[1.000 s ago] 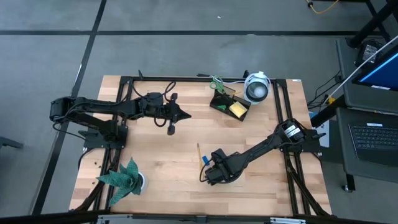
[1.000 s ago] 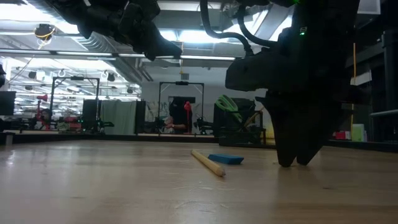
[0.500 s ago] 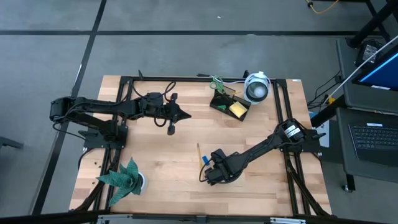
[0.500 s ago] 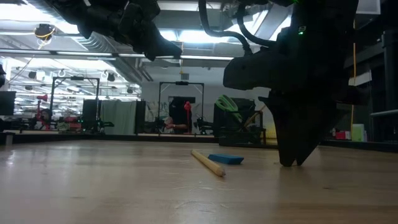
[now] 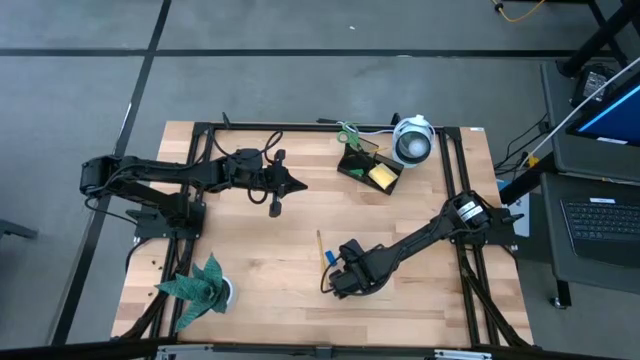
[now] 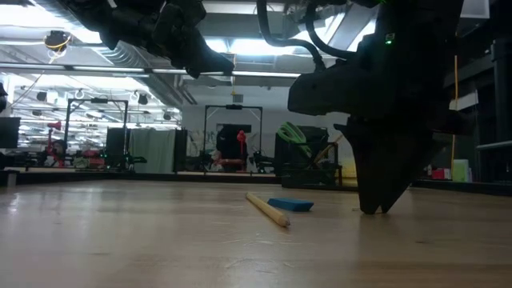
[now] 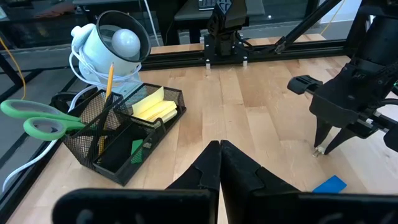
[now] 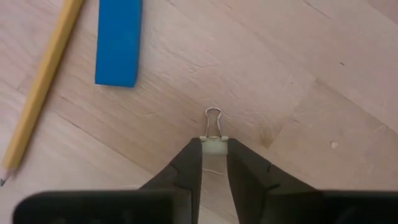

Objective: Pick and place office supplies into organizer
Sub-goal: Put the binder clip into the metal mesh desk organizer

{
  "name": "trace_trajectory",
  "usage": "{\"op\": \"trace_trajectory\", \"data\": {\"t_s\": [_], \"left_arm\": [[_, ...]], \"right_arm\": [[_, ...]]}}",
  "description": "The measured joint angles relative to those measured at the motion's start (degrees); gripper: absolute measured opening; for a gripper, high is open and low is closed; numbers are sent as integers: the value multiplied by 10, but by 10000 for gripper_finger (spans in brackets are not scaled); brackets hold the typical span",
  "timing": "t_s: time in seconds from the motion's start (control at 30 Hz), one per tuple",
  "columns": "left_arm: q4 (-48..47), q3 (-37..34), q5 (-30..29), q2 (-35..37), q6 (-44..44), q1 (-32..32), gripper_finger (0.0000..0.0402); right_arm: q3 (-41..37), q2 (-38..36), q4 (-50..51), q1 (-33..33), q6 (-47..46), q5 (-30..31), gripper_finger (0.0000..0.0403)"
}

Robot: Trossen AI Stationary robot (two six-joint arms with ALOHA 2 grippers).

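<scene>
My right gripper (image 5: 331, 285) stands near the table's front middle, fingers down at the wood (image 6: 374, 208), shut on a small pale binder clip (image 8: 214, 145). A blue block (image 8: 118, 40) and a yellow pencil (image 8: 40, 87) lie flat on the table just beside it. My left gripper (image 5: 298, 184) is shut and empty, held above the far left part of the table. The black mesh organizer (image 7: 118, 134) stands at the far edge; green-handled scissors (image 7: 37, 118), a pencil (image 7: 106, 99), yellow sticky notes (image 7: 152, 107) and a small green piece (image 7: 137, 149) are in it. My right gripper pinches the binder clip's pale body (image 8: 214, 144) between its two fingertips. The fingers come from above, pointing down. The clip's wire loop (image 8: 213, 116) sticks out past the fingertips, low over the wood; whether the clip still rests on the table I cannot tell.
A round white camera-like device (image 5: 412, 141) stands right of the organizer. A green paper plant (image 5: 200, 285) is at the near left corner. Black frame rails run along the table's left, right and far sides. Bare wood lies between the two grippers.
My right gripper's fingers have closed together at the table top; in the low view the two separate tips have come closer, with a small gap still between them. The arm has otherwise stayed in place.
</scene>
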State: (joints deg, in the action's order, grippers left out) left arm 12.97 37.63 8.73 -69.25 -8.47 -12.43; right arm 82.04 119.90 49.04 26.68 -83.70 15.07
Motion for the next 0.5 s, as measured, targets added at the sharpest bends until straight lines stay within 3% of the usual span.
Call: {"op": "trace_trajectory", "data": {"t_s": [0.2,0.5], "left_arm": [[0,0,0,0,-1,0,5],[-1,0,0,0,-2,0,1]], "right_arm": [[-1,-12,0,-1,1,3,70],[-1,-37,20,-1,4,60,66]]}}
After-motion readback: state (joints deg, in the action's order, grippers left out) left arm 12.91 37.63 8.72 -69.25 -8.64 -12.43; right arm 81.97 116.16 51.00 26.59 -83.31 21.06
